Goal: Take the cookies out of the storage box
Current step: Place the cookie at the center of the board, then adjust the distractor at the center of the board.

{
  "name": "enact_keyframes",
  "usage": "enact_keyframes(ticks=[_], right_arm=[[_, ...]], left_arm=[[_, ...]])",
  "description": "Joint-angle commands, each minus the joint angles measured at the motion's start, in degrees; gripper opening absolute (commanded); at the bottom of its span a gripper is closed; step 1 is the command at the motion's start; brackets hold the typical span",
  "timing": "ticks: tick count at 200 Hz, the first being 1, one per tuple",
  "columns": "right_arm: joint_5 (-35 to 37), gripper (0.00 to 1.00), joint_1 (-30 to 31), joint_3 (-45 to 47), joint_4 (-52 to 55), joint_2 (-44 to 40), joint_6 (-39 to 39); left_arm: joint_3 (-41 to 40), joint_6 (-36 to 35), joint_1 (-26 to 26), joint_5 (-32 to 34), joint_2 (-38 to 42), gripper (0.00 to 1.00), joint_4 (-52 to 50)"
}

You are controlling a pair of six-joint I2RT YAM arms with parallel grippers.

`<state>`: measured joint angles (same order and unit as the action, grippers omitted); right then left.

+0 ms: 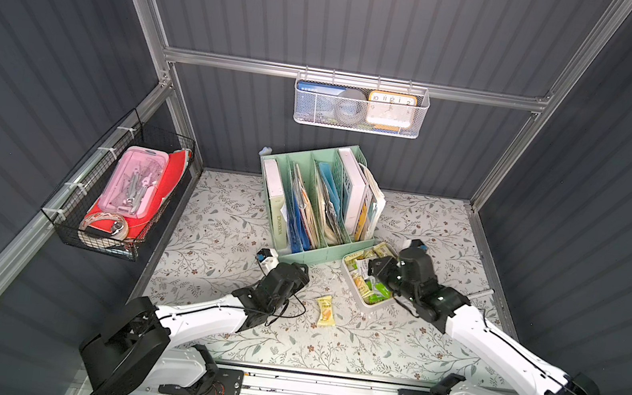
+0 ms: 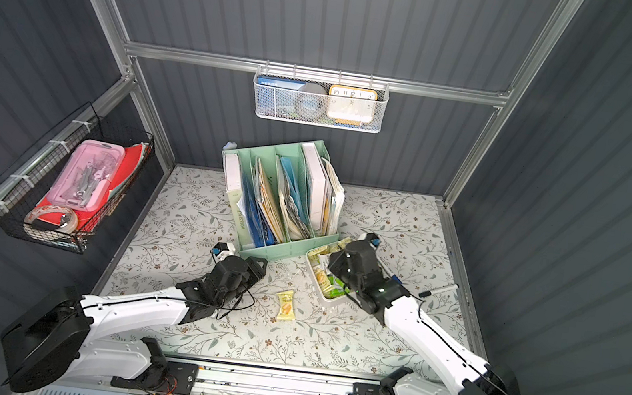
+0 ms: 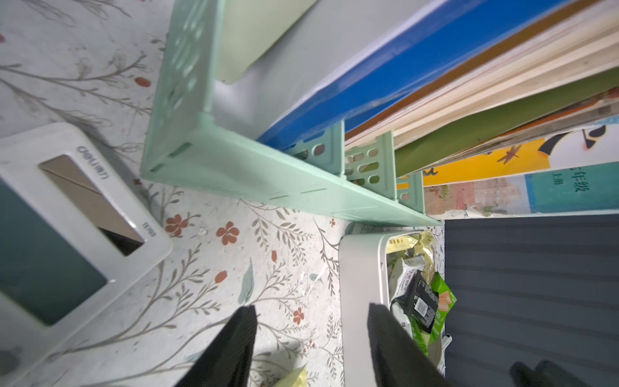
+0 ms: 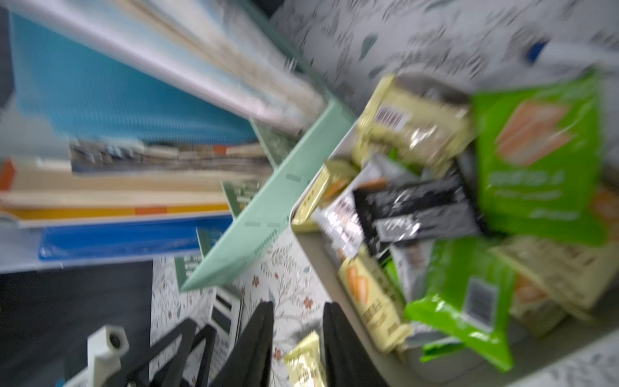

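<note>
The storage box [image 1: 352, 285] is a shallow white-grey tray at the front right corner of the mint green organiser. It holds several cookies [image 1: 374, 293], pale yellow, green, white and one black [image 4: 418, 204]. One pale yellow cookie [image 1: 325, 311] lies alone on the table in front of the box. My right gripper [image 1: 374, 269] hovers over the box's near left part, open, with nothing between its fingers [image 4: 258, 335]. My left gripper [image 1: 302, 274] is to the left of the box, low over the table, open and empty. One of its fingers [image 3: 385, 335] is close to the box's wall [image 3: 361, 284].
The mint green file organiser [image 1: 317, 207] full of books stands right behind the box. A white calculator [image 3: 67, 217] lies on the table by the left gripper. A marker pen [image 2: 440, 289] lies to the right of the box. Wire baskets hang on the back and left walls.
</note>
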<state>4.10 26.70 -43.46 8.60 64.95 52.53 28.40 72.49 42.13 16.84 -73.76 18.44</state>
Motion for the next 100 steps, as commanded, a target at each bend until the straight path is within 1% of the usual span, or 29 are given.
enact_keyframes(ticks=[1,13,37,41,52,74,100], right_arm=[[-6.05,0.33,-6.79,-2.05,3.62,1.92,-3.35],[-9.48,0.35,-9.59,-3.87,2.70,4.07,-3.48],[-17.59,0.37,-14.21,-9.24,0.03,14.27,-3.70],[-20.83,0.38,-14.84,-10.32,-0.26,16.00,-3.92],[-24.43,0.38,-16.40,-13.67,-0.83,20.70,-4.41],[-27.00,0.38,-18.36,-20.11,-0.90,29.00,-5.27],[-29.70,0.33,-19.57,-25.82,-1.31,36.58,-5.20]], left_arm=[[1.45,-3.91,0.18,-2.25,-2.01,0.58,6.35],[1.81,-4.14,0.18,-2.35,-3.01,0.58,7.29],[2.60,-4.55,0.23,-2.55,-4.93,0.58,8.34],[2.76,-4.59,0.22,-2.60,-5.24,0.58,8.51],[3.19,-4.80,0.23,-2.66,-6.23,0.58,8.80],[4.28,-5.11,0.23,-2.41,-8.21,0.58,9.02],[5.81,-5.78,0.24,-2.48,-10.69,0.57,9.16]])
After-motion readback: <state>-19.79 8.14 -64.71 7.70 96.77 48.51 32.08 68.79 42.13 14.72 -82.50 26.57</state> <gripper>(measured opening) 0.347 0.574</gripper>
